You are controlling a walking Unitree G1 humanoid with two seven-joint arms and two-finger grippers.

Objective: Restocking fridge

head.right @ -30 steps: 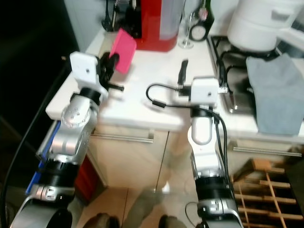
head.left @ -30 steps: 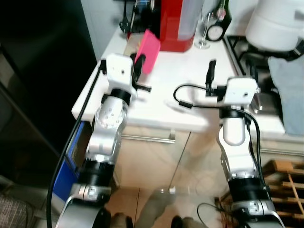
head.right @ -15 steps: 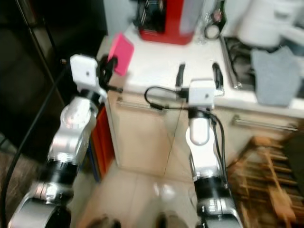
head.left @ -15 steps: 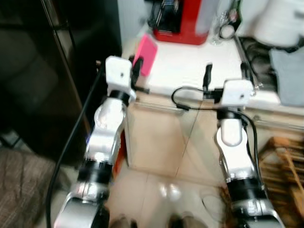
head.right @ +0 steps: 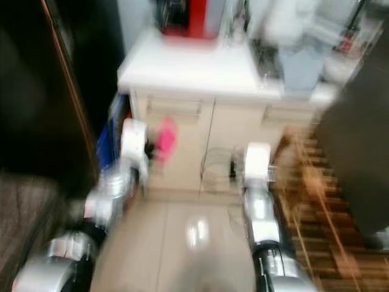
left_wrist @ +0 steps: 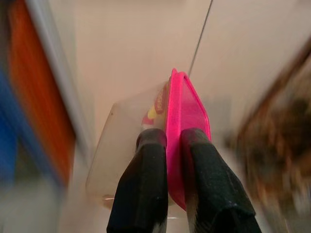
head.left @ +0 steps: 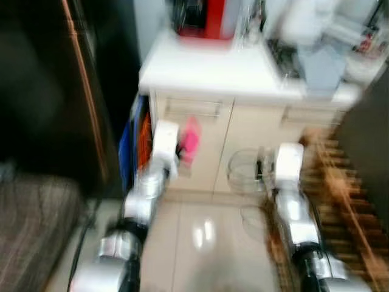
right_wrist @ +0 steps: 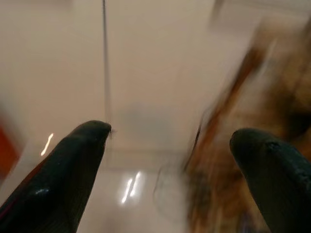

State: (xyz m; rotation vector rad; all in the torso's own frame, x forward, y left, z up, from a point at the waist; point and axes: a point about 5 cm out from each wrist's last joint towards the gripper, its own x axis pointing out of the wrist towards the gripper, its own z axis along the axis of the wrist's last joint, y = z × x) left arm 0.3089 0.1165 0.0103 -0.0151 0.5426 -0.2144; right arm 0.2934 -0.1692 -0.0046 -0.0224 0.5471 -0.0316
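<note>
- Left gripper clamped tight on a pink-lidded container, black fingers pinching the pink lid edge-on from both sides.
- Clear tub body of that container visible beside the lid in the left wrist view, something yellow and red inside, too blurred to name.
- From the head views, container held up in the air in front of the cabinet doors, below the level of the countertop, touching nothing but the fingers.
- Left arm reaching forward and down, silver, badly smeared by blur.
- Right gripper spread wide, one dark finger at each side of the wrist view, nothing between them.
- Beyond those fingers: pale tiled floor with bright glints, and a brown blur to one side.
- Right arm held out forward over the floor, white wrist block near a looping cable.
- White countertop ahead, red appliance at its back edge, pale shapes and a grey-blue cloth further along to the right.
- Wooden rack on the robot's right, just beside the right arm.
- Blue and orange objects wedged between the cabinet and the dark mass on the robot's left.
- Dark mass carrying a long copper-coloured vertical strip; whether it is a door cannot be told through the blur.
- Glossy beige floor tiles below, between the two arms.
</note>
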